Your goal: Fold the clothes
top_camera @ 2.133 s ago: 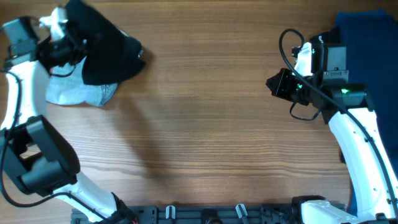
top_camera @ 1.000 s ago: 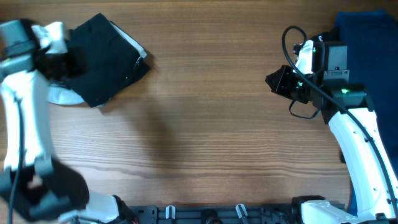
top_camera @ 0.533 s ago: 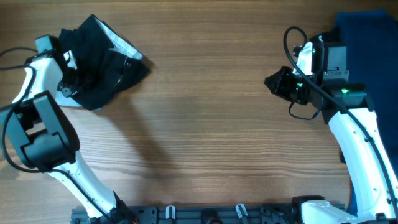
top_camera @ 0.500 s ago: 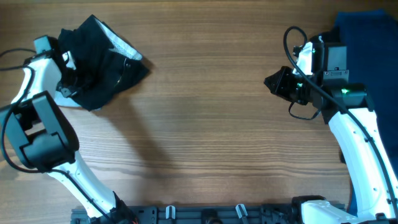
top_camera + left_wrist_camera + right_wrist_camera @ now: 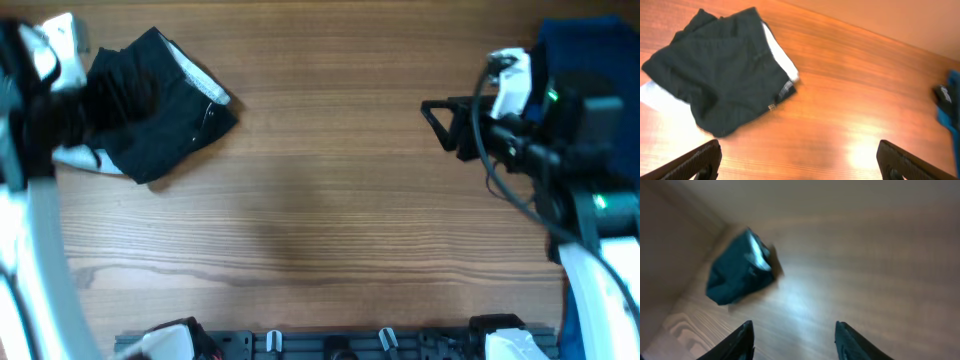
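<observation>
A folded black garment (image 5: 160,108) lies at the far left of the table, on top of a pale garment (image 5: 88,160) that sticks out beneath it. In the left wrist view the black garment (image 5: 720,85) lies free, well ahead of my left gripper (image 5: 800,165). That gripper is open wide with nothing between its fingers (image 5: 695,160). My left arm (image 5: 40,100) is a blur at the left edge. My right gripper (image 5: 435,115) hangs open above the right half of the table, empty. It faces the distant black garment (image 5: 740,275).
A dark blue cloth (image 5: 590,45) lies at the far right corner, behind the right arm; its blue edge (image 5: 950,100) shows in the left wrist view. Bare wooden tabletop (image 5: 320,180) stretches between the two arms.
My left gripper has opened and let go of the black garment, then drawn back from it. The right gripper has opened too, and its arm has shifted.
</observation>
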`<action>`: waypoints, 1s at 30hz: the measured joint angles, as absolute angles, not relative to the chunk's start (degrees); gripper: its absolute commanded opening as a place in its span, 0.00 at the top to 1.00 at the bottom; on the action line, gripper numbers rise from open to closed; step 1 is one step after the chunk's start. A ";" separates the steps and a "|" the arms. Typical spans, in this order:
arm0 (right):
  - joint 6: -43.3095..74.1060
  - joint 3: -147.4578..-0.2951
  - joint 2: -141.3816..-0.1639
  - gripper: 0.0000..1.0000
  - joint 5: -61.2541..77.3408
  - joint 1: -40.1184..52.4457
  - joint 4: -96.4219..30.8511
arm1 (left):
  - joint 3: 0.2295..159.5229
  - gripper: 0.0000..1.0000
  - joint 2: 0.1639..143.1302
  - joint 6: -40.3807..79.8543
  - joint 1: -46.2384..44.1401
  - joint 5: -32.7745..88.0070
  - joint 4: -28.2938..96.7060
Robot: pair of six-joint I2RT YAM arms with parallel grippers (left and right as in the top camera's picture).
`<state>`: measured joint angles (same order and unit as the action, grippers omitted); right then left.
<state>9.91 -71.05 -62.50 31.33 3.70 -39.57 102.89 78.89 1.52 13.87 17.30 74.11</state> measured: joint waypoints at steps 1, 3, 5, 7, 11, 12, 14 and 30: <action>9.52 -71.16 -60.71 0.00 31.57 3.70 -39.68 | 102.96 0.00 75.99 1.50 13.47 17.21 75.77; 8.64 -71.16 -56.55 0.00 31.90 3.70 -40.38 | 103.02 0.00 71.79 1.34 13.08 16.78 79.75; 8.25 -71.22 -52.77 0.00 32.16 3.70 -41.34 | 102.98 0.00 68.82 1.30 13.02 16.05 83.00; 7.97 -71.37 -49.74 0.00 32.36 3.70 -42.54 | 102.96 0.00 66.89 1.19 13.02 15.05 85.95; 7.55 -71.42 -47.18 0.00 32.60 3.70 -45.93 | 102.76 0.00 65.93 1.15 13.02 13.72 90.13; 7.57 -71.42 -46.94 0.00 32.60 3.70 -46.81 | 102.69 0.00 65.93 1.15 13.02 13.43 90.45; 7.51 -71.42 -46.92 0.00 32.60 3.70 -47.64 | 102.54 0.00 66.26 1.15 13.02 13.17 90.45; 5.15 -69.41 -43.55 0.00 28.88 3.70 -45.80 | 102.48 0.00 66.70 1.15 13.02 13.10 90.48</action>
